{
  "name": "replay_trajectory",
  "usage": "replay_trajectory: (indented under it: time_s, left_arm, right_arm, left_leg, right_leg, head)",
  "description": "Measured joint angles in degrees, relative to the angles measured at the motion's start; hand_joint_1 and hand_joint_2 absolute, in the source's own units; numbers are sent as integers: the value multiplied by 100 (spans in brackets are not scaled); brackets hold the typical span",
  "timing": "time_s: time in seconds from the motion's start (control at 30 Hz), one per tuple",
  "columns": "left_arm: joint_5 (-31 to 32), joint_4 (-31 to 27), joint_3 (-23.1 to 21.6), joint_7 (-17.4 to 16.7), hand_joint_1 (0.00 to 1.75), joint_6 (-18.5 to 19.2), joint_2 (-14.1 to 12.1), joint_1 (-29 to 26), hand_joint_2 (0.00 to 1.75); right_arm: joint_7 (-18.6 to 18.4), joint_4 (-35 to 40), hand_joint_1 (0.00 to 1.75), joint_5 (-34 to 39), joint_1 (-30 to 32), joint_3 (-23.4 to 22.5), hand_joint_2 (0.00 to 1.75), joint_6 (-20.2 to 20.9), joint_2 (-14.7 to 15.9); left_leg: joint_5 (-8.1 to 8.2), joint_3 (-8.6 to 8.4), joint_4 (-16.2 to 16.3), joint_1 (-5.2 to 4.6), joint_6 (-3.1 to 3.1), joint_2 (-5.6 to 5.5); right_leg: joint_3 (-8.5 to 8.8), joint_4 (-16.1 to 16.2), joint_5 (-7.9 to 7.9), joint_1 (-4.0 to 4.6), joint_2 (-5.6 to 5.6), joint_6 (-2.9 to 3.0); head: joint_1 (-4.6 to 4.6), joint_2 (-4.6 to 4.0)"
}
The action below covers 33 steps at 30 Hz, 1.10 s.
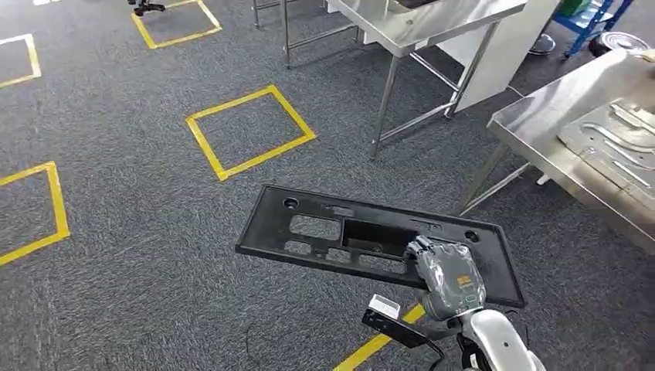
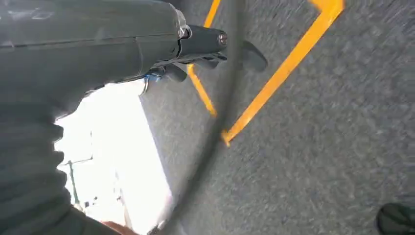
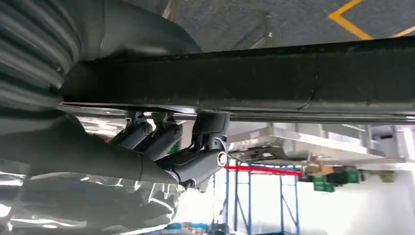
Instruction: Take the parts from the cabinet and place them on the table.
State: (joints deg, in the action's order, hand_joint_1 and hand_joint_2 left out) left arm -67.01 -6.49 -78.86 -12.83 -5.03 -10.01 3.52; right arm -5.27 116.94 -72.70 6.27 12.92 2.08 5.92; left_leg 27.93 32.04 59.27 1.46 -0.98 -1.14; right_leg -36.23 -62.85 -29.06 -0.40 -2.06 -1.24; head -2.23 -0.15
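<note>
Right hand (image 1: 446,272): grips the near edge of the black panel (image 1: 340,232).
Panel: held flat above the carpet (image 1: 139,255), left of the steel counter (image 1: 541,131).
Left hand (image 2: 205,46): open, holds nothing.

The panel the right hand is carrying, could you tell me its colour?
Black; the panel shows best in the head view, held by the right hand.

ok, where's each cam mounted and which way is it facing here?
Head: high on the body, looking down at carpet and steel tables; right hand grips the black panel.
Left wrist: behind the left hand, facing carpet with yellow tape.
Right wrist: behind the right hand, beside the panel's near edge.
Shared: panel, head and right wrist.
</note>
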Motion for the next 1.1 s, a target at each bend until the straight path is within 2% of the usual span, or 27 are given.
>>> replay_trajectory:
  time_s: [0.03, 0.07, 0.1, 0.13, 0.17, 0.2, 0.23, 0.27, 0.3, 0.4, 0.43, 0.47, 0.5, 0.53, 0.6, 0.63, 0.67, 0.7, 0.73, 0.77, 0.8, 0.83, 0.93, 0.97, 1.0, 1.03, 1.1]
  left_arm:
    - [0, 0, -2, 9, 0, -4, 7, -15, 175]
    - [0, 0, -4, 9, 0, -9, 11, -26, 175]
    - [0, 0, -4, 9, 0, -9, 13, -35, 175]
    - [0, 0, -6, 9, 0, -11, 15, -35, 175]
    - [0, 0, -7, 9, 0, -11, 20, -29, 175]
    - [0, 0, -9, 9, 0, -11, 26, -18, 175]
    - [0, 0, -9, 9, 0, -11, 33, -4, 175]
    - [-2, 0, -9, 9, 0, -11, 52, 2, 175]
    - [-7, 0, -9, 9, 0, -9, 74, 2, 175]
    - [-24, 0, -9, 11, 0, -17, 96, 6, 175]
    - [-28, 0, -9, 11, 0, -13, 101, 17, 175]
    - [-31, 0, -9, 13, 0, -20, 101, 25, 175]
    - [-33, 0, -9, 15, 0, -22, 103, 18, 175]
    - [-33, 0, -9, 17, 0, -22, 105, 14, 175]
    - [-33, 0, -9, 15, 0, -22, 101, -17, 175]
    - [-33, 0, -9, 15, 0, -22, 101, -26, 175]
    - [-33, 0, -9, 13, 0, -22, 103, -24, 175]
    - [-33, 0, -9, 15, 0, -22, 103, -24, 175]
    - [-33, 0, -9, 13, 0, -22, 103, -16, 175]
    - [-33, 0, -9, 15, 0, -22, 98, -14, 175]
    - [-33, 0, -9, 13, 0, -22, 98, -13, 175]
    - [-33, 0, -9, 15, 0, -22, 98, -14, 175]
    - [-33, 0, -9, 13, 0, -22, 101, 8, 175]
    - [-33, 0, -9, 15, 0, -22, 114, 26, 175]
    - [-33, 4, -9, 15, 0, -22, 103, 39, 175]
    - [-33, 4, -9, 15, 0, -22, 103, 27, 175]
    - [-35, 4, -9, 15, 0, -22, 105, -3, 175]
  right_arm:
    - [13, 13, 175, 0, -16, -11, 175, 0, 0]
    - [17, 15, 175, 0, -14, -24, 175, 2, 0]
    - [17, 15, 175, 0, -2, -39, 175, 4, 2]
    - [13, 15, 175, 0, 10, -50, 175, 4, 4]
    - [11, 15, 175, 0, 13, -68, 175, 7, 9]
    - [15, 17, 175, 0, 12, -83, 175, 7, 13]
    - [15, 22, 175, 0, 11, -92, 175, 4, 15]
    - [15, 43, 175, 0, 11, -109, 175, 5, 18]
    - [15, 66, 175, 0, 1, -129, 175, 7, 22]
    - [31, 114, 175, 7, 4, -186, 175, 9, 42]
    - [31, 118, 175, 7, 11, -210, 175, 11, 48]
    - [31, 127, 175, 7, 41, -221, 175, 18, 46]
    - [31, 146, 175, 7, 21, -227, 175, 22, 48]
    - [33, 146, 175, 13, 4, -232, 175, 26, 57]
    - [31, 146, 175, 13, 23, -232, 175, 39, 57]
    - [33, 146, 175, 13, 30, -232, 175, 42, 57]
    - [33, 146, 175, 13, 42, -232, 175, 54, 57]
    - [33, 146, 175, 13, 45, -234, 175, 59, 57]
    - [33, 146, 175, 13, 43, -236, 175, 59, 57]
    - [33, 149, 175, 13, 41, -236, 175, 59, 57]
    - [33, 146, 175, 13, 44, -238, 175, 59, 57]
    - [33, 146, 175, 13, 38, -240, 175, 61, 59]
    - [33, 155, 175, 13, 64, -264, 175, 59, 59]
    - [33, 162, 175, 13, 70, -278, 175, 59, 61]
    - [33, 166, 175, 13, 74, -286, 175, 57, 63]
    - [35, 166, 175, 13, 52, -301, 175, 59, 70]
    - [37, 164, 175, 31, 54, -310, 175, 70, 76]
  left_leg:
    - [2, 7, 0, -15, -12, 74]
    - [9, 9, 1, -30, -23, 158]
    - [13, 11, 1, -40, -28, 232]
    - [17, 10, 2, -50, -33, 309]
    - [26, 3, 1, -62, -39, 378]
    - [32, -8, 1, -72, -42, 429]
    - [47, -33, 0, -87, -36, 495]
    - [62, -62, -2, -92, -30, 543]
    - [78, -72, 0, -119, -8, 599]
    - [97, -104, -28, -118, 54, 797]
    - [112, -148, -46, -145, 90, 875]
    - [171, -136, 22, -116, 121, 729]
    - [293, -62, 205, -121, 143, 433]
    - [519, 120, 597, -106, 154, 253]
    - [897, 550, 1488, -90, 197, 157]
    - [917, 662, 1686, -85, 213, 157]
    - [767, 659, 1622, -73, 225, 156]
    - [508, 522, 1280, -60, 232, 149]
    - [204, 296, 757, -45, 239, 107]
    - [-50, 63, 230, -21, 243, -51]
    - [80, -2, 116, -8, 227, -277]
    - [58, 10, 26, -23, 187, -278]
    - [30, -10, 34, -66, 88, -110]
    - [-11, -27, -28, -15, 27, -32]
    - [-23, -39, -56, -17, 4, 13]
    - [-26, -37, -64, -20, -23, 75]
    - [-17, -33, -63, -39, -34, 202]
  right_leg:
    - [-196, -405, -230, -6, 117, -21]
    - [-425, -888, -454, -7, 161, -31]
    - [-596, -1235, -567, -7, 173, -35]
    - [-665, -1370, -541, -5, 174, -29]
    - [-593, -1220, -388, 0, 177, -11]
    - [-434, -920, -201, 9, 192, 16]
    - [-128, -368, 65, 33, 261, 70]
    - [182, 181, 251, 105, 525, 166]
    - [254, 348, 126, 193, 846, 249]
    - [214, 382, 167, 211, 602, 260]
    - [235, 450, 199, 186, 518, 288]
    - [300, 519, 252, 104, 467, 295]
    - [318, 547, 267, 87, 399, 337]
    - [311, 547, 273, 79, 338, 347]
    - [306, 539, 269, 78, 174, 355]
    - [304, 530, 269, 74, 103, 355]
    - [312, 515, 265, 65, 9, 348]
    - [317, 493, 254, 53, -77, 333]
    - [319, 454, 236, 39, -164, 306]
    - [310, 405, 207, 26, -238, 269]
    - [282, 377, 193, 22, -277, 244]
    - [228, 306, 182, 36, -348, 203]
    - [183, 378, 245, 5, -504, 89]
    - [175, 366, 230, 9, -514, 73]
    - [123, 225, 114, 34, -233, 41]
    - [-47, -123, -100, 33, -21, 11]
    - [-480, -979, -482, 2, 143, -37]
  head:
    - [0, 0]
    - [-2, 0]
    - [0, 0]
    - [0, 0]
    - [-2, 0]
    - [0, 0]
    - [-2, 0]
    - [-2, 0]
    - [-2, 0]
    - [-2, 0]
    - [-2, 0]
    - [-2, 0]
    - [-2, 0]
    - [-4, 0]
    - [-2, 0]
    - [-4, 0]
    - [-2, 0]
    - [-2, 0]
    - [-2, 0]
    - [-2, 0]
    - [-2, 0]
    - [-2, 0]
    - [-2, 0]
    - [-4, 0]
    - [2, 0]
    - [-2, 0]
    - [-2, 0]
